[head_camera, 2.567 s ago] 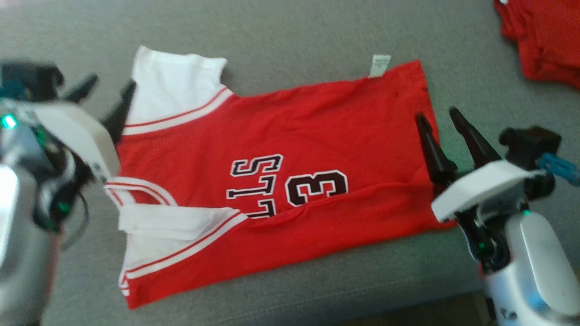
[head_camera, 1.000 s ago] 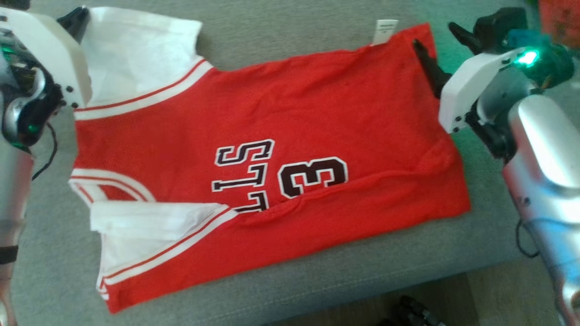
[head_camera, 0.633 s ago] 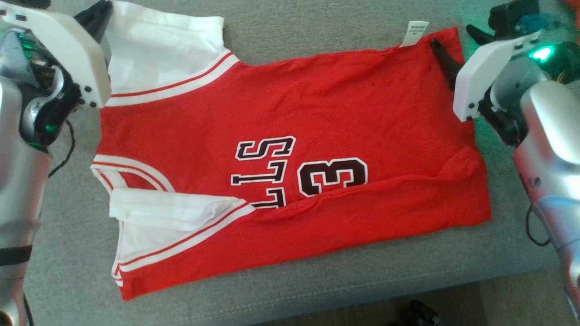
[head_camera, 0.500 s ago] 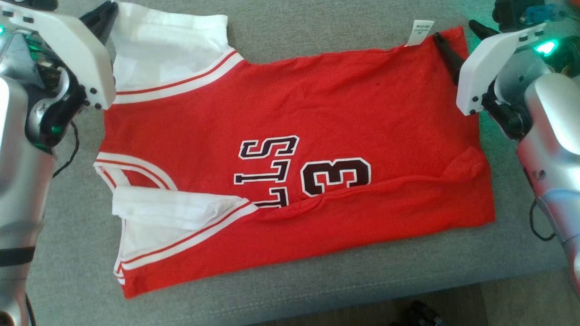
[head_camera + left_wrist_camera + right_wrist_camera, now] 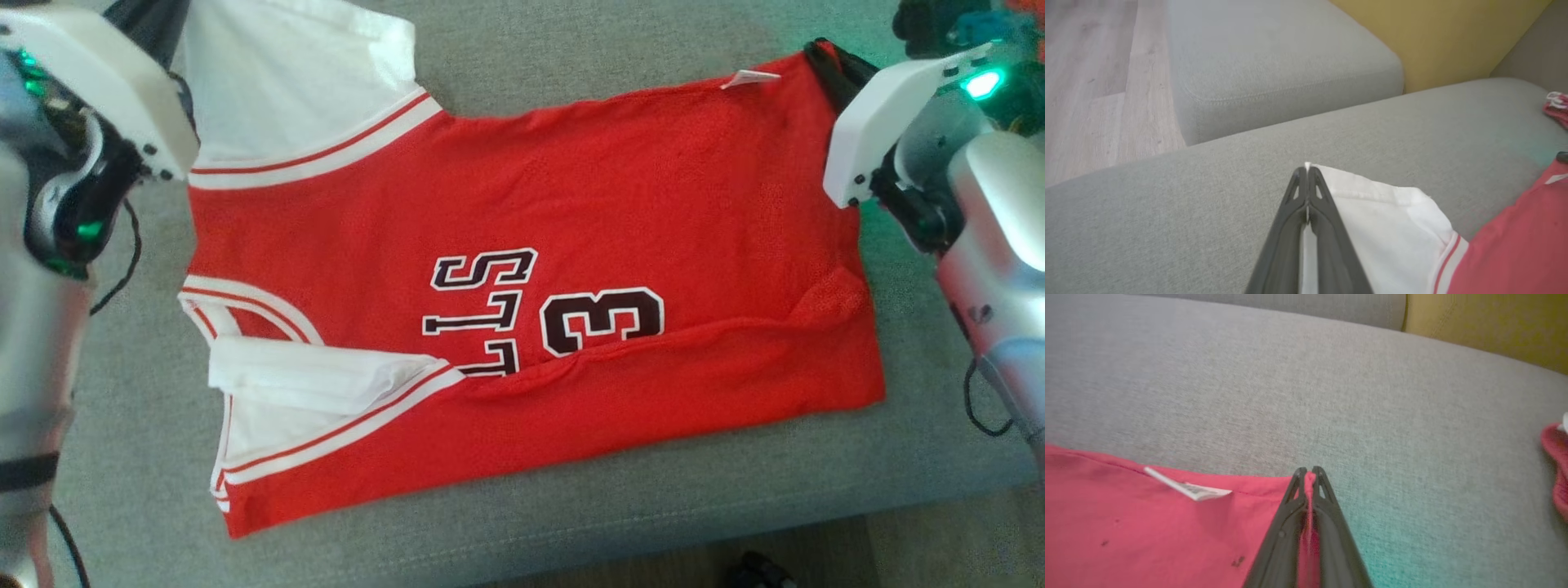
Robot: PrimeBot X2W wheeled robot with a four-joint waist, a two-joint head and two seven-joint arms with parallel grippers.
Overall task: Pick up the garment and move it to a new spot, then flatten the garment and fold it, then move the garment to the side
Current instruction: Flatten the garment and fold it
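Note:
The garment [image 5: 522,269] is a red jersey with white sleeves and dark lettering, spread on the grey sofa seat [image 5: 571,49] with its near long edge folded over. My left gripper [image 5: 1307,173] is shut on the far white sleeve corner [image 5: 1372,216], at the upper left of the head view [image 5: 155,20]. My right gripper [image 5: 1308,475] is shut on the far red hem corner [image 5: 1274,490], beside a small white label [image 5: 1188,488]. In the head view that gripper [image 5: 824,61] sits at the upper right, and the far edge looks slightly lifted.
Another red cloth [image 5: 1555,457] lies further right on the seat. A second grey cushion [image 5: 1274,69] and a yellow backrest [image 5: 1437,36] stand beyond. Wooden floor [image 5: 1094,81] lies past the seat's left end, and the front edge [image 5: 571,547] is near.
My right gripper has closed on the red hem corner, and the label has tipped flat. The left gripper has closed on the white sleeve. The camera has shifted a little.

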